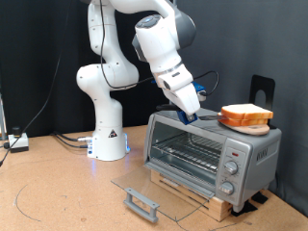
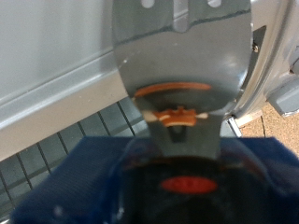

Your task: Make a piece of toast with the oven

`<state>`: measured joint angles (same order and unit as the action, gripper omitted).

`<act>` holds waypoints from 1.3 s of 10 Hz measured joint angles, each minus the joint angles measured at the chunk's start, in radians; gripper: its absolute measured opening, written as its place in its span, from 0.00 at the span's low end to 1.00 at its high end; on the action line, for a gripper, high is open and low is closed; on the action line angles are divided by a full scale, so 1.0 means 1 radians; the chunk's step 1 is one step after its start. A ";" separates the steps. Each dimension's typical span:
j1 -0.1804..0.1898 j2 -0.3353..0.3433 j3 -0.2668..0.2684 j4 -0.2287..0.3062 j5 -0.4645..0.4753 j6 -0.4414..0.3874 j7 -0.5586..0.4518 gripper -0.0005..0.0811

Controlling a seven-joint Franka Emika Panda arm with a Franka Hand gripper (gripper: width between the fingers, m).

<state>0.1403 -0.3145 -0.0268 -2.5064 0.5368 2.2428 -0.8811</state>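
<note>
1. A boxy silver-grey countertop toaster oven (image 1: pixel 212 154) is seen standing on a low wooden base (image 1: pixel 207 195) on the brown table (image 1: pixel 58 197), towards the exterior view's right.
2. The oven's glass door (image 1: pixel 154 186) is found folded fully down and lying flat in front of the cavity, its grey handle (image 1: pixel 141 201) at the near edge.
3. The open cavity is seen to hold only a wire rack (image 1: pixel 188 154); no bread is made out inside it.
4. Two squarish bread slices with pale cream faces and orange-brown crusts are noted lying stacked on a round wooden board on the oven's roof, at its end towards the exterior view's right, above the side panel of round knobs (image 1: pixel 230 168).
5. The white arm is seen reaching down from the exterior view's top, with the blue-padded two-finger gripper (image 1: pixel 189 115) placed at the oven's roof near the front edge, just beside the slices towards the exterior view's left and apart from them.
6. In the wrist view, a grey metal spatula (image 2: pixel 182 70) and dark blue padding fill most of the picture, with wire-rack bars behind (image 2: pixel 56 149).
7. The gripper is closed on the spatula, which is held between its fingers.
</note>
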 joint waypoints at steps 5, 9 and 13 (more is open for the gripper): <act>0.001 0.000 0.061 0.005 -0.012 0.042 0.043 0.49; 0.002 0.001 0.094 0.019 -0.008 0.032 0.085 0.49; 0.004 0.003 0.112 0.035 -0.002 0.019 0.106 0.49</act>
<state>0.1443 -0.3120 0.0854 -2.4717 0.5345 2.2622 -0.7753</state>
